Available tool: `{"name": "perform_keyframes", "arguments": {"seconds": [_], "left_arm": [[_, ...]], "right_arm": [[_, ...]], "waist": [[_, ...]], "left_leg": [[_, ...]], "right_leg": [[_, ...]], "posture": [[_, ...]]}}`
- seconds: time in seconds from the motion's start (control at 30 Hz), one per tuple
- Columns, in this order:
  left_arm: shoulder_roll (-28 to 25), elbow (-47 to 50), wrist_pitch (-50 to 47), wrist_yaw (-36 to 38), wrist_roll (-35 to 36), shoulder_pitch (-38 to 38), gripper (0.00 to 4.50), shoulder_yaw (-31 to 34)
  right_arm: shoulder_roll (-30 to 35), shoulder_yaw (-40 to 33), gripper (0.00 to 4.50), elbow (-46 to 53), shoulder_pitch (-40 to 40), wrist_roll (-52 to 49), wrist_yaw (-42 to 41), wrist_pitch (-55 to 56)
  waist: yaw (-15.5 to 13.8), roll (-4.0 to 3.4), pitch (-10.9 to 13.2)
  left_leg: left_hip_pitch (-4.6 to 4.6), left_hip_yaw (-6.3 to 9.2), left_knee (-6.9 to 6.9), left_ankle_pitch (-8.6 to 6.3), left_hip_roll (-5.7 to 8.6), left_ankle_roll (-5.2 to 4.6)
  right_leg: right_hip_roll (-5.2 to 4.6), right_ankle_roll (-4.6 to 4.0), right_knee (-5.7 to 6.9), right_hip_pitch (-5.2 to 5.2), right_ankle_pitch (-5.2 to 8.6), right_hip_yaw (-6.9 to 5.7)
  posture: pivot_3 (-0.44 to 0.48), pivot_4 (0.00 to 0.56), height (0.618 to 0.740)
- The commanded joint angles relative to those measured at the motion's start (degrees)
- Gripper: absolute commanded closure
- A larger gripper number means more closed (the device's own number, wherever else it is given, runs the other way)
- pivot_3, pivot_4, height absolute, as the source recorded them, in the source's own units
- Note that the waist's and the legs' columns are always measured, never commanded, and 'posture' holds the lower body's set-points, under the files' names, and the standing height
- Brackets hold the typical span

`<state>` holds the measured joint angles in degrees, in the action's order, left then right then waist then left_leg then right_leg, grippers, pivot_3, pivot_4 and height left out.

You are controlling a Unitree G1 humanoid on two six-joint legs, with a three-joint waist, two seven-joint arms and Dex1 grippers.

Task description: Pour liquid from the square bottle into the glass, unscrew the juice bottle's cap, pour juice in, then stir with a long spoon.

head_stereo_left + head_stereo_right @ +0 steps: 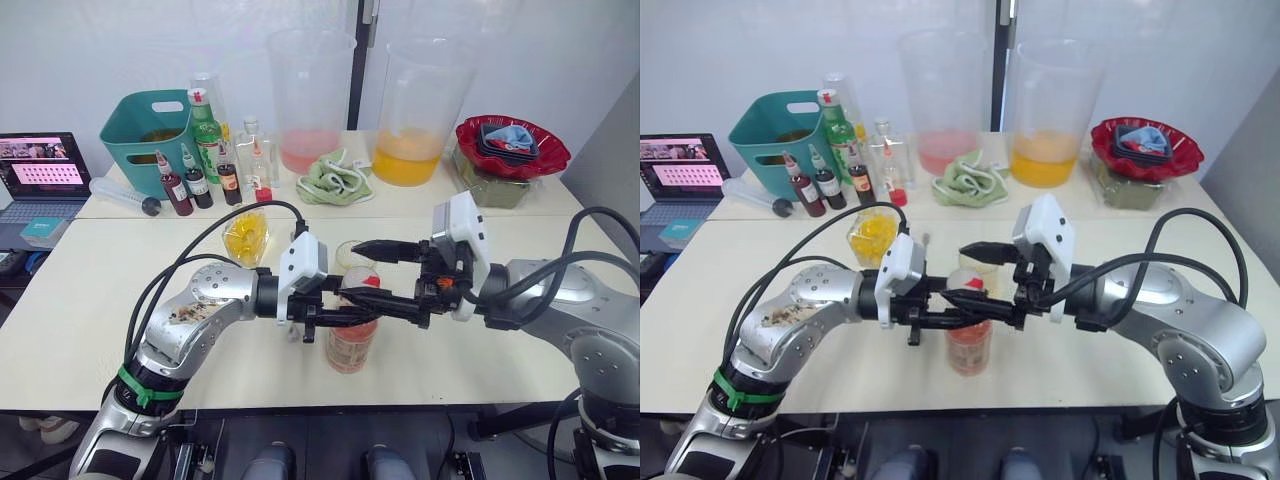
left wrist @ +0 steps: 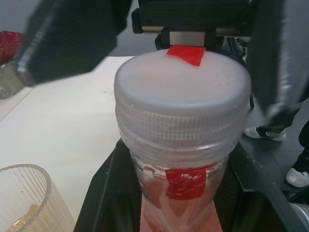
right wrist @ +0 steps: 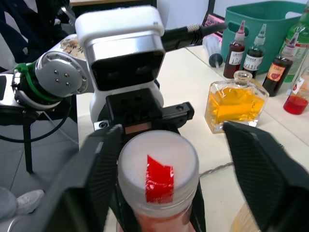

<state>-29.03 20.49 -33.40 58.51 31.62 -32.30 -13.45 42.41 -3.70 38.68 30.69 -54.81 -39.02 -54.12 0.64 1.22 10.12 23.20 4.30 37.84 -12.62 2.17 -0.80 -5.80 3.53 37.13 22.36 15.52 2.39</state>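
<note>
The juice bottle (image 1: pixel 352 340) stands upright on the white table (image 1: pixel 90 310), holding reddish juice under a wide white cap (image 3: pixel 158 164) with a red tag. My left gripper (image 1: pixel 345 315) is shut on the bottle just below the cap. My right gripper (image 1: pixel 365 275) is open, one finger on each side of the cap and clear of it. Just behind the bottle stands the ribbed glass (image 1: pixel 352 254). The square bottle (image 1: pixel 246 238) of yellow liquid sits further left. The long spoon lies on the table left of the juice bottle, partly hidden by my left gripper.
Along the back stand a teal basket (image 1: pixel 150 125), a green bottle (image 1: pixel 207 135), small sauce bottles (image 1: pixel 195 182), two large plastic jugs (image 1: pixel 415 110), a green cloth (image 1: pixel 335 180) and a red bowl (image 1: pixel 512 145). A laptop (image 1: pixel 40 170) sits at the far left.
</note>
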Motion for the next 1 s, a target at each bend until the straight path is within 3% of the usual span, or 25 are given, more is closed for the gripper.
{"name": "perform_keyframes", "arguments": {"seconds": [0.03,0.2,0.33,0.5,0.6,0.67,0.83,1.0], "left_arm": [[-0.5,-0.3,-1.1,0.3,-0.5,1.0,3.1,-1.2],[-2.1,2.2,-1.3,-0.4,-0.7,3.4,3.1,-0.6],[-2.8,3.8,-1.9,-1.0,-0.4,4.2,3.1,-0.2],[-3.6,5.3,-2.4,-1.7,-0.1,5.2,3.1,-0.4],[-3.9,5.1,-2.3,-1.8,0.0,5.2,3.1,-0.4],[-3.9,4.5,-2.1,-1.4,0.1,4.9,3.1,-0.7],[-4.5,3.5,-0.1,1.2,-0.3,4.6,3.1,-1.3],[-3.3,1.1,1.6,2.2,-1.0,3.6,3.1,-2.1]], "right_arm": [[1.6,1.8,2.63,-1.2,0.1,1.9,-4.5,2.6],[2.0,9.2,2.8,-9.4,4.8,8.5,-20.7,12.6],[2.3,14.2,2.8,-19.8,12.6,9.5,-40.0,16.6],[1.7,18.6,2.8,-30.5,20.5,14.4,-53.0,23.4],[2.1,21.2,2.8,-35.2,25.8,12.8,-53.5,23.3],[4.5,22.3,1.78,-36.0,28.1,10.8,-53.5,19.6],[8.4,16.9,0.09,-31.1,25.1,7.9,-51.4,14.6],[10.2,5.3,0.04,-19.6,14.7,5.4,-36.1,10.1]], "waist": [[0.0,0.0,0.0],[0.3,0.0,0.0],[0.5,-0.01,0.0],[0.2,-0.01,0.0],[0.2,-0.01,0.0],[0.1,-0.02,0.0],[0.1,0.0,0.0],[0.1,-0.01,0.0]], "left_leg": [[-0.01,0.0,0.0,0.0,0.0,0.0],[-0.17,-0.03,0.0,0.0,-0.03,0.0],[-0.23,-0.08,-0.01,0.0,-0.09,0.0],[-0.11,-0.02,-0.03,-0.02,-0.14,-0.02],[-0.02,-0.01,-0.03,-0.07,-0.12,-0.02],[0.09,0.0,-0.03,-0.08,-0.12,0.0],[0.15,0.01,-0.02,-0.11,-0.11,0.03],[0.11,0.0,-0.04,-0.12,-0.16,0.04]], "right_leg": [[0.0,0.0,0.0,0.0,0.0,0.0],[0.04,0.01,-0.04,-0.14,0.01,0.0],[0.18,0.0,-0.05,-0.15,0.0,0.04],[0.17,-0.01,-0.06,-0.04,0.0,0.03],[0.13,-0.01,-0.06,0.08,-0.01,0.03],[0.12,-0.02,-0.05,0.2,-0.01,0.03],[0.09,-0.03,-0.07,0.23,-0.01,0.02],[0.13,-0.04,-0.01,0.25,-0.01,0.04]], "posture": [[0.0,0.15,0.74],[0.0,0.15,0.74],[0.0,0.15,0.74],[0.0,0.15,0.74],[0.0,0.15,0.74],[0.0,0.15,0.74],[0.0,0.15,0.74],[0.0,0.15,0.74]]}}
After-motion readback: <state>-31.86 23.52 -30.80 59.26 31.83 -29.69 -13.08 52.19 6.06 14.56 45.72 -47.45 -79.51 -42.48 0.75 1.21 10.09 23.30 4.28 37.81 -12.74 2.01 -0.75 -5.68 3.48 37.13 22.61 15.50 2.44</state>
